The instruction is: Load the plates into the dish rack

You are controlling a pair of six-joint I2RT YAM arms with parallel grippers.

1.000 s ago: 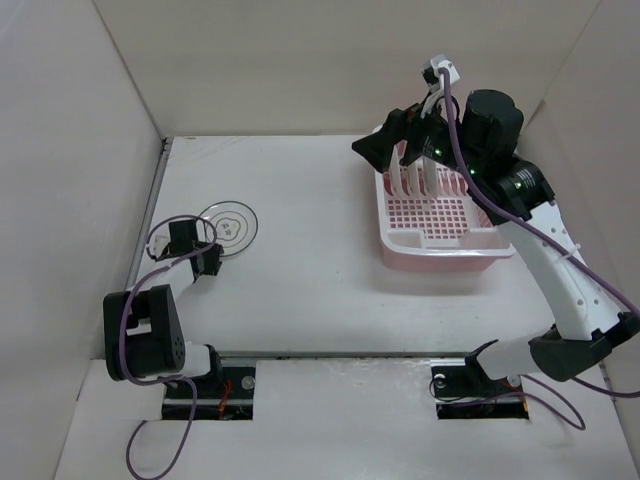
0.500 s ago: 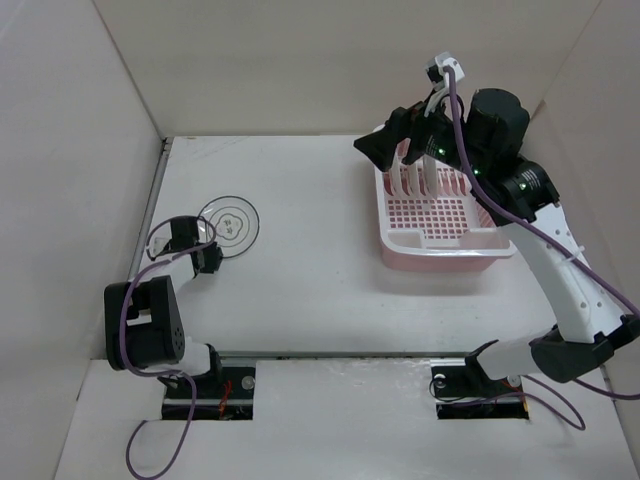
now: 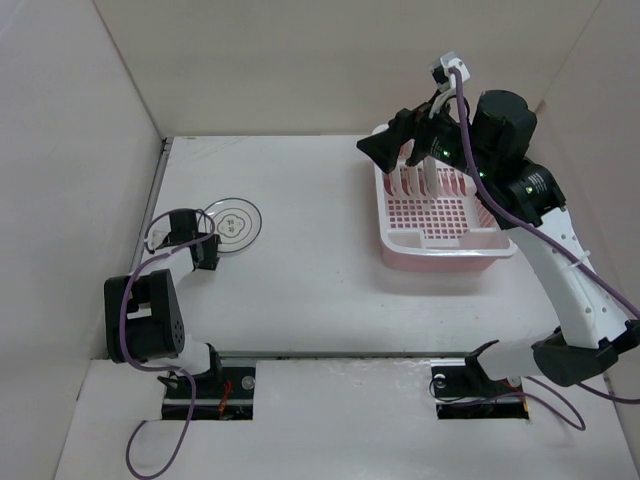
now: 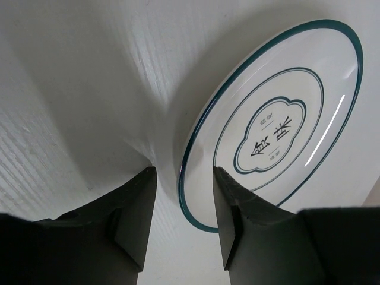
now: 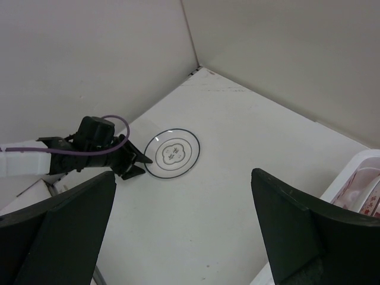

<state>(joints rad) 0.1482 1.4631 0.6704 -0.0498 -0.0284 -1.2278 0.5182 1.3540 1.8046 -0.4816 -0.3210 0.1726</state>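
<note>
One white plate with a dark teal rim ring [image 3: 233,221] lies flat on the table at the left; it also shows in the left wrist view [image 4: 276,127] and the right wrist view [image 5: 173,153]. My left gripper [image 3: 207,246] is open and low at the plate's near-left edge; in the left wrist view [image 4: 184,222] the rim sits between the jaws, untouched. My right gripper [image 3: 395,150] is open and empty, held high over the far left corner of the pink dish rack [image 3: 440,250]. In the right wrist view the right gripper [image 5: 184,237] looks down on the table. White uprights stand in the rack's far end.
White walls enclose the table on the left, back and right. The rack's white rim [image 5: 356,178] shows at the right edge of the right wrist view. The left arm's purple cable [image 5: 107,145] loops beside the plate.
My left gripper has edged a little closer to the plate's rim. My right arm has drifted slightly up and to the right above the rack.
</note>
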